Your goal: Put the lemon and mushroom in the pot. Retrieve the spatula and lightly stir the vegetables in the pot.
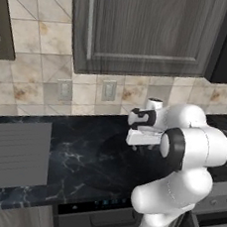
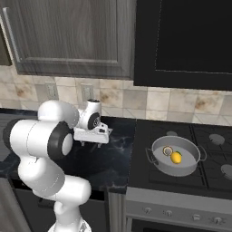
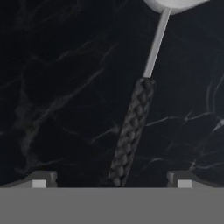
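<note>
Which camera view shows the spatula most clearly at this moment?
The hand view shows it best: the spatula lies on the dark counter, its braided dark handle and thin grey shaft plain between the open jaws, the head cut off at the top edge. In both base views the arm covers that spot, so I cannot make it out.

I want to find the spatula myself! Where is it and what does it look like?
Start at the black marble counter left of the stove. The spatula lies flat on it, right under the robot's open end effector. It has a dark, braided-looking handle, a thin pale neck and a light grey head, and nothing else near it looks like that.
</note>
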Robot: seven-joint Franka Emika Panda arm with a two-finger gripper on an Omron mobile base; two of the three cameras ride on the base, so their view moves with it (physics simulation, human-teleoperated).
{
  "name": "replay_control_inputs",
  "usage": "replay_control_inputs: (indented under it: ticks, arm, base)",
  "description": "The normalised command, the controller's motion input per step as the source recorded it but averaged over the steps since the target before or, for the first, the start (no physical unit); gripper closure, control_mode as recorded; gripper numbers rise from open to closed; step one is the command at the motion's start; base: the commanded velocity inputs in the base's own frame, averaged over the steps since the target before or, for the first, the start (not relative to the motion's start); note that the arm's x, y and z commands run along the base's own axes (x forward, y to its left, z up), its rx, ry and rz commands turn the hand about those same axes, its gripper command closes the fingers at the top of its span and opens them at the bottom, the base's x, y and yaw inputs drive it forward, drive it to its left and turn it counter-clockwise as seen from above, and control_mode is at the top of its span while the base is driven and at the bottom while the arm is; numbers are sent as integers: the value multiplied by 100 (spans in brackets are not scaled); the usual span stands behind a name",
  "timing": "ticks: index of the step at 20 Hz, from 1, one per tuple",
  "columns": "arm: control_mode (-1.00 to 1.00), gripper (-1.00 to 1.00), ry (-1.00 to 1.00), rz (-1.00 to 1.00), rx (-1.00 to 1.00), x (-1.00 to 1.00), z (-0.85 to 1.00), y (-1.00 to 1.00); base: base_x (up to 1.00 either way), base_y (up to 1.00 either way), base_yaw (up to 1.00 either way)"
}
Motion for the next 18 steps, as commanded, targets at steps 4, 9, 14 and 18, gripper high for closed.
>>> replay_control_inputs:
  ticks: [4,9,14,18]
  arm:
    - [-100,-100,12,-5,0,1,-13,0]
    - [-100,-100,0,0,0,0,-24,-3]
    - [-100,-100,0,0,0,0,-27,0]
    - [-100,-100,0,0,0,0,-23,0]
  base:
    - [0,0,0]
    - [0,0,0]
    - [0,0,0]
    - [0,0,0]
